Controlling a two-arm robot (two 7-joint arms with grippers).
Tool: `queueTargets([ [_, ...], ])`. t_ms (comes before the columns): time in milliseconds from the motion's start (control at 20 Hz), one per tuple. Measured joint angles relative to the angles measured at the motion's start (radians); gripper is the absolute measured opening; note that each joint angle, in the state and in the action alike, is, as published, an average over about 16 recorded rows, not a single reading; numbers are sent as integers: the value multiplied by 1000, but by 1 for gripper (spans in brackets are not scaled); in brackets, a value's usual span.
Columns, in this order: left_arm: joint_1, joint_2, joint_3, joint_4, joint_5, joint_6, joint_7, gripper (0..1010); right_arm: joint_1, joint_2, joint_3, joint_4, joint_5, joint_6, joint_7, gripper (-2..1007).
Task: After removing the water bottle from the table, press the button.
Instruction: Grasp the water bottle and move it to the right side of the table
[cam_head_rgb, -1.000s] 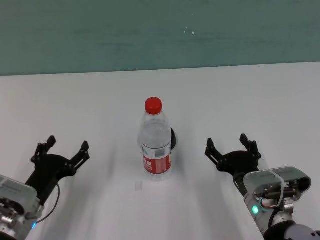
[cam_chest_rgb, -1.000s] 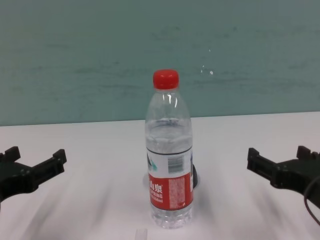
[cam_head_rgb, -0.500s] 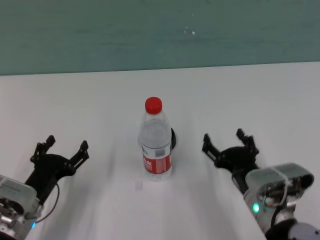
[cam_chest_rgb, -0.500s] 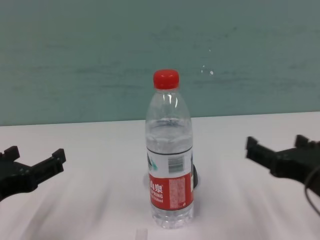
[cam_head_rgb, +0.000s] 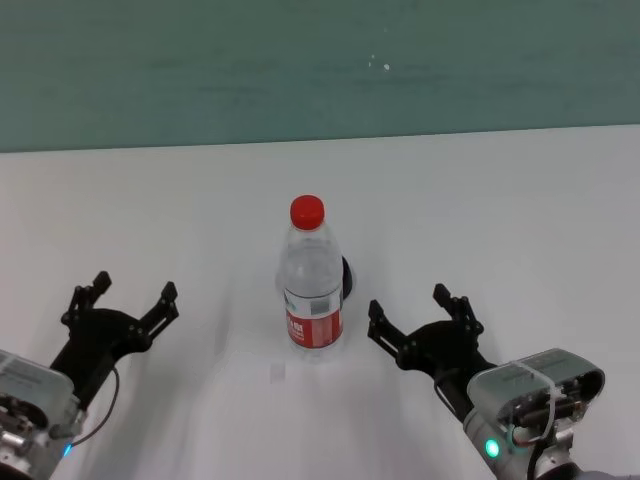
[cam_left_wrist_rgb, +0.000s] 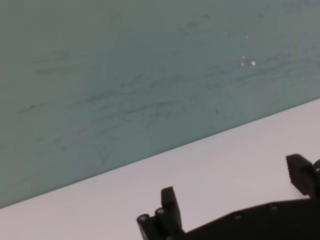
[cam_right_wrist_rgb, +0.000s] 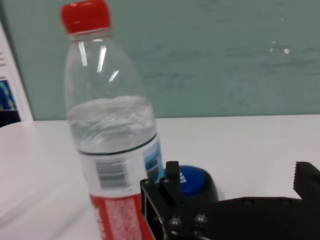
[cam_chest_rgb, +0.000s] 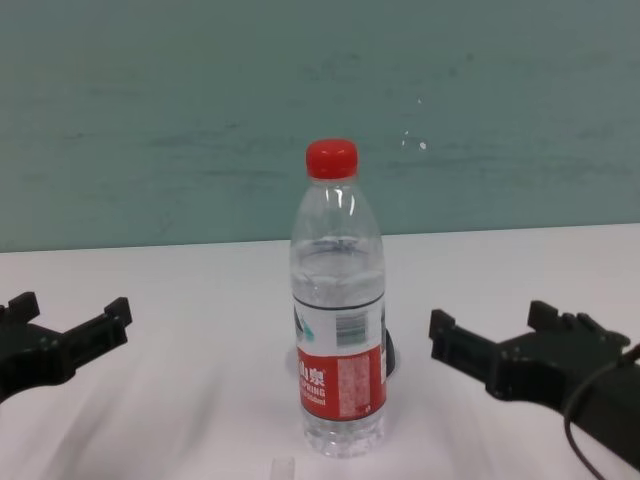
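The water bottle (cam_head_rgb: 311, 280) stands upright mid-table, clear with a red cap and a red-and-white label; it also shows in the chest view (cam_chest_rgb: 338, 305) and the right wrist view (cam_right_wrist_rgb: 112, 130). The blue button (cam_right_wrist_rgb: 192, 181) sits just behind it, mostly hidden in the head view (cam_head_rgb: 346, 276). My right gripper (cam_head_rgb: 412, 314) is open, a short way to the right of the bottle and apart from it; it also shows in the chest view (cam_chest_rgb: 495, 325). My left gripper (cam_head_rgb: 122, 293) is open and empty at the near left, far from the bottle.
The white table (cam_head_rgb: 480, 200) runs back to a teal wall (cam_head_rgb: 320, 60). A small pale scrap (cam_head_rgb: 277, 373) lies on the table just in front of the bottle.
My right gripper has moved left toward the bottle, still open. The left arm, the bottle and the button have not moved.
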Motion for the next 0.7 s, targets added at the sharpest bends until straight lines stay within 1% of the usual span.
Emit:
queueTargets([
  [200, 0, 0, 0, 0, 0, 0, 0, 1003, -14, 1, -8, -20, -5, 17, 28, 1002],
  [350, 0, 0, 0, 0, 0, 0, 0, 1003, -18, 3, -15, -29, -9, 28, 49, 1002],
  [550, 0, 0, 0, 0, 0, 0, 0, 1003, -15, 6, -24, -36, -12, 41, 73, 1002],
  [700, 0, 0, 0, 0, 0, 0, 0, 1003, -7, 8, -33, -34, -16, 50, 88, 1002],
])
